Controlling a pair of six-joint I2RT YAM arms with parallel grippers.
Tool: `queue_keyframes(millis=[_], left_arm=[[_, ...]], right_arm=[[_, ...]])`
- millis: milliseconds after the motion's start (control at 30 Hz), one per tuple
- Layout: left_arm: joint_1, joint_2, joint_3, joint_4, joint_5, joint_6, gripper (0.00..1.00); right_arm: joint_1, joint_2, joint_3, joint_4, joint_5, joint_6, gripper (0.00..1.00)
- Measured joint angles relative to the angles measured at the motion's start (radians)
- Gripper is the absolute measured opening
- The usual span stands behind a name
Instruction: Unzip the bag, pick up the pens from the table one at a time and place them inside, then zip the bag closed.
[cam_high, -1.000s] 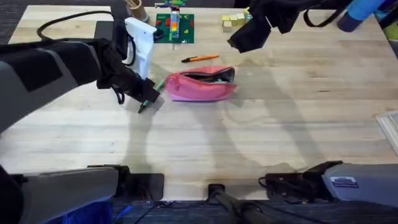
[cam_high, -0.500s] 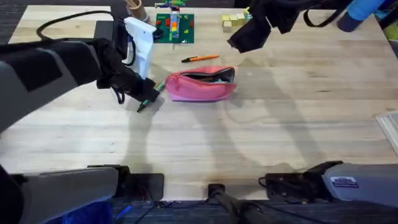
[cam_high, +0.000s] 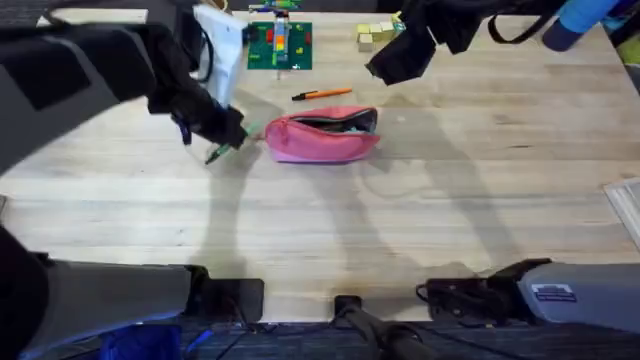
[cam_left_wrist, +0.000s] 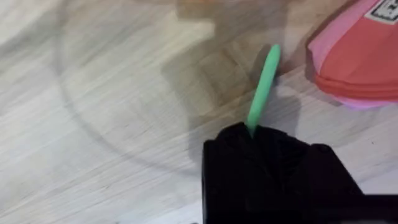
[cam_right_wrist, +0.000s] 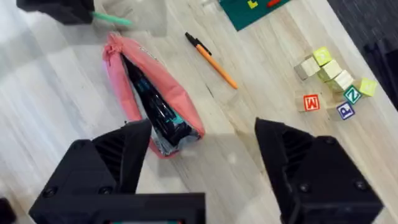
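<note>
1. The large pale wooden tabletop with visible plank grain (cam_high: 420, 220) filled the scene, with dark flooring beyond its far edge.
2. At the left, the left gripper (cam_high: 225, 135) hung above the table just beside the left end of the bag. Its black fingers (cam_left_wrist: 261, 162) were clenched on a slim green pen (cam_left_wrist: 263, 87), which projected from between them toward the bag.
3. Just to the right of that gripper, the pink, oblong, soft fabric pencil pouch (cam_high: 320, 137) lay on its side on the table, left of centre and toward the far edge. Its top zipper was open, and dark and teal contents showed in the gap (cam_right_wrist: 155, 112).
4. Behind the pouch, a slim orange pen with a black cap (cam_high: 322, 94) lay flat on the table, near the pouch but apart from it.
5. Farther back, a flat green building-block baseplate (cam_high: 280, 45) carried small coloured bricks at the far edge of the table.
6. To its right, a cluster of small pale lettered cubes (cam_right_wrist: 333, 78) sat on the table.
7. The right gripper (cam_right_wrist: 202, 155) was raised above the table, beyond the pouch's right end. Its two black fingers (cam_right_wrist: 124, 155) were spread wide and released, with nothing between them.
8. At the far right edge, part of a clear container (cam_high: 628, 205) rested on the table.
</note>
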Motion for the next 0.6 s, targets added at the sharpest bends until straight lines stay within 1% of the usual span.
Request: queue_keyframes(millis=[133,367,467,600], left_arm=[[0.0,0.0,0.092,-0.047,-0.021,0.0,0.042],[0.0,0.0,0.236,-0.128,-0.019,0.0,0.043],[0.0,0.0,0.294,-0.156,0.009,0.0,0.043],[-0.001,0.0,0.369,-0.166,0.096,0.0,0.043]], right_arm=[[0.0,0.0,0.0,0.0,0.0,0.0,0.997],[-0.003,0.0,0.0,0.0,0.006,0.009,0.996],[-0.016,0.0,0.0,-0.011,0.009,0.029,0.996],[-0.039,-0.006,0.0,-0.035,0.016,0.046,0.996]])
